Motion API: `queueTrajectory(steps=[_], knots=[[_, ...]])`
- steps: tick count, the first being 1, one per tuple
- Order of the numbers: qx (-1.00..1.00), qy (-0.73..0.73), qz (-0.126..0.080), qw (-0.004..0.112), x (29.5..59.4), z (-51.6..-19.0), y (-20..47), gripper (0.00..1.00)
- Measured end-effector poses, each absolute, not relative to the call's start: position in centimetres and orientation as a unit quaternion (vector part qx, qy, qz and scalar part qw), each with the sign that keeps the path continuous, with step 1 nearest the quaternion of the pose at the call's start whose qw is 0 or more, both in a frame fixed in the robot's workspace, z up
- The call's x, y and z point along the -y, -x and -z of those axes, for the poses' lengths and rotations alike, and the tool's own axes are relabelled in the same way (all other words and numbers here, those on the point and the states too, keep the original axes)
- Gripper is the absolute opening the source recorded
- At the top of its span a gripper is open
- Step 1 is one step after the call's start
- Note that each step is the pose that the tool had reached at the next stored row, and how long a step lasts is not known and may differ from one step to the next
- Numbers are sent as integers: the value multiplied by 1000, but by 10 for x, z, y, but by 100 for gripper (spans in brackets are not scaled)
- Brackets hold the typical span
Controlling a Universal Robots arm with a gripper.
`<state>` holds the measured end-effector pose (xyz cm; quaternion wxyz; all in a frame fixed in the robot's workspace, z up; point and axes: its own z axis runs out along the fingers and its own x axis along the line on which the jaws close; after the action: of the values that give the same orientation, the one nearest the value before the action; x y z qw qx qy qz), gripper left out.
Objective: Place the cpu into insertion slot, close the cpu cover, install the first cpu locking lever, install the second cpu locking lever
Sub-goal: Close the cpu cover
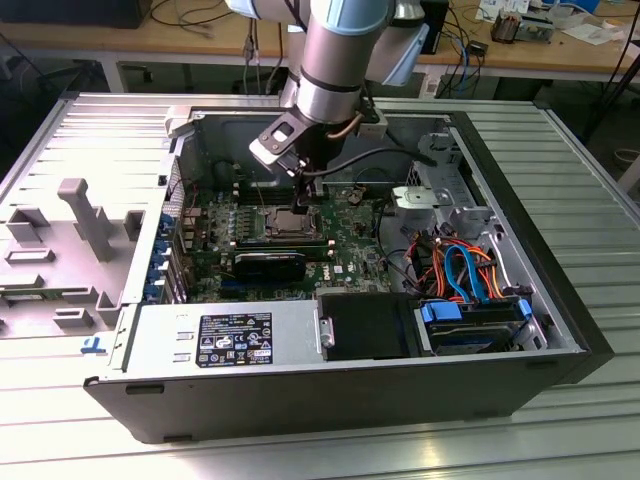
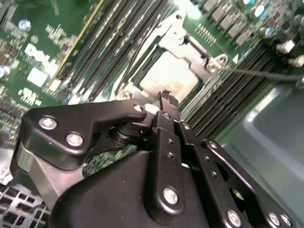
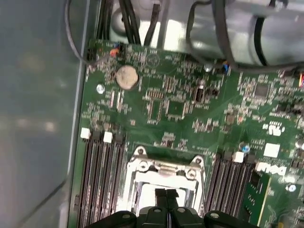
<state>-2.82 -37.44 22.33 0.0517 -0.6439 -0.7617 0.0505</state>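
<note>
The cpu (image 2: 172,75) shows its dull silvery top inside the insertion slot (image 1: 285,223) on the green board. The cpu cover (image 3: 164,167), a silver frame, lies down around the chip. A thin locking lever (image 2: 259,72) sticks out sideways from one corner of the socket. My gripper (image 2: 166,99) hangs just above the edge of the chip and cover, its black fingertips (image 3: 161,194) pressed together and shut on nothing. In the exterior view my gripper (image 1: 303,200) stands over the socket inside the open computer case.
Long black memory slots (image 3: 97,180) flank the socket on both sides. A black heatsink block (image 1: 270,265) lies just in front of the socket. A power supply (image 1: 230,340), a drive bay (image 1: 470,325) and coloured cables (image 1: 460,268) crowd the case. A coin battery (image 3: 127,77) sits on the board.
</note>
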Motion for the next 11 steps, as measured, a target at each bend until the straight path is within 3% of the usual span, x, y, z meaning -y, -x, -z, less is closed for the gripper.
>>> queueTrajectory(steps=[11], knots=[[762,644,-50,52,374,-209,59,11]])
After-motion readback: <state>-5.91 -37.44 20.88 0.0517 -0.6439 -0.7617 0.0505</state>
